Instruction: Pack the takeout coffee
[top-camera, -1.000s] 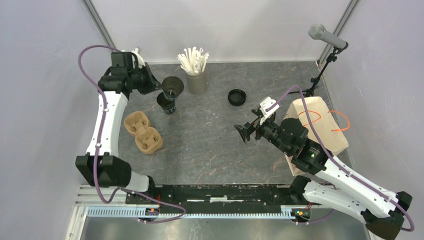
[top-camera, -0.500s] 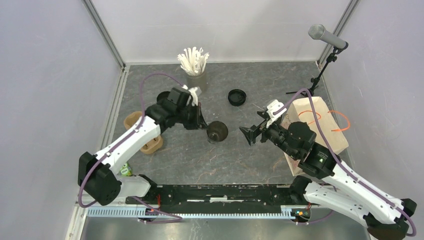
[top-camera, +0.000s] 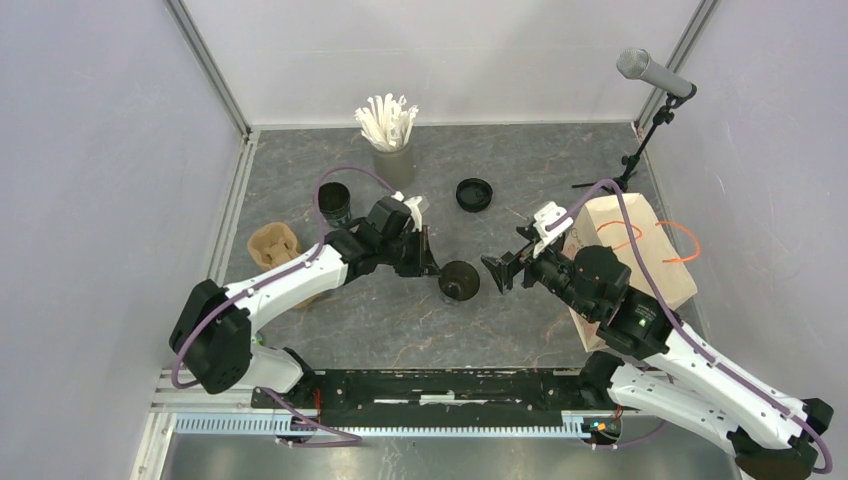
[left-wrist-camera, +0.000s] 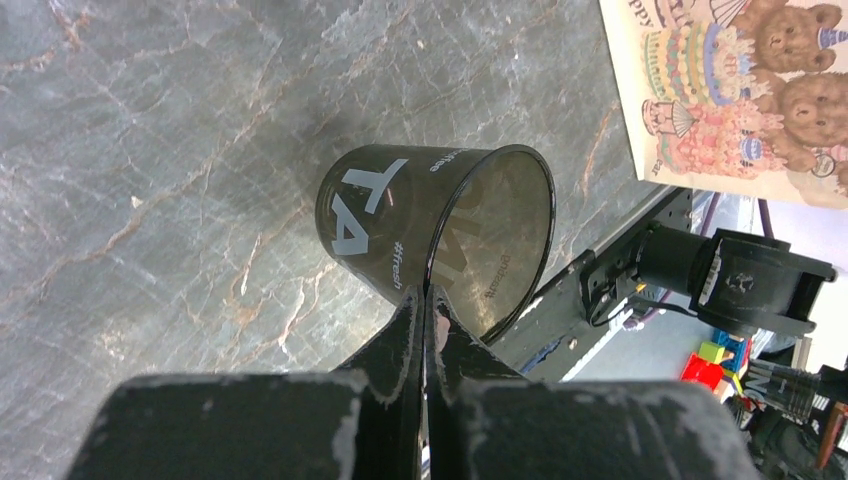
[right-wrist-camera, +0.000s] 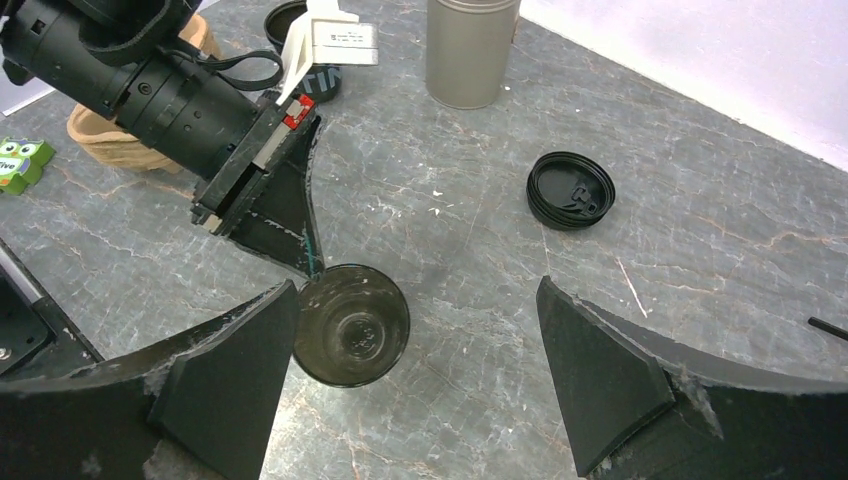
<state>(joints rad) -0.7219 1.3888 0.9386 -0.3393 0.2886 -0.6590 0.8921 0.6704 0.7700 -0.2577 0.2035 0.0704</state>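
Observation:
My left gripper (top-camera: 437, 270) is shut on the rim of an open, lidless black cup (top-camera: 459, 281) at the table's middle, upright and at or just above the surface. In the left wrist view the fingertips (left-wrist-camera: 425, 297) pinch the cup's wall (left-wrist-camera: 390, 225). My right gripper (top-camera: 503, 268) is open and empty just right of that cup; in its wrist view (right-wrist-camera: 418, 300) the cup (right-wrist-camera: 351, 325) sits by its left finger. A second black cup (top-camera: 334, 203) stands at the back left. A round black lid (top-camera: 474, 193) lies on the table and also shows in the right wrist view (right-wrist-camera: 571, 190).
A grey cup of white straws (top-camera: 393, 160) stands at the back. A brown pulp carrier (top-camera: 273, 243) lies at the left, partly under my left arm. A paper bag (top-camera: 640, 250) with orange handles stands at the right. A microphone stand (top-camera: 652, 76) is at the back right.
My left arm has swung from the back left to the table's middle with the cup in its grip, ending beside the right gripper. The right gripper has shifted slightly.

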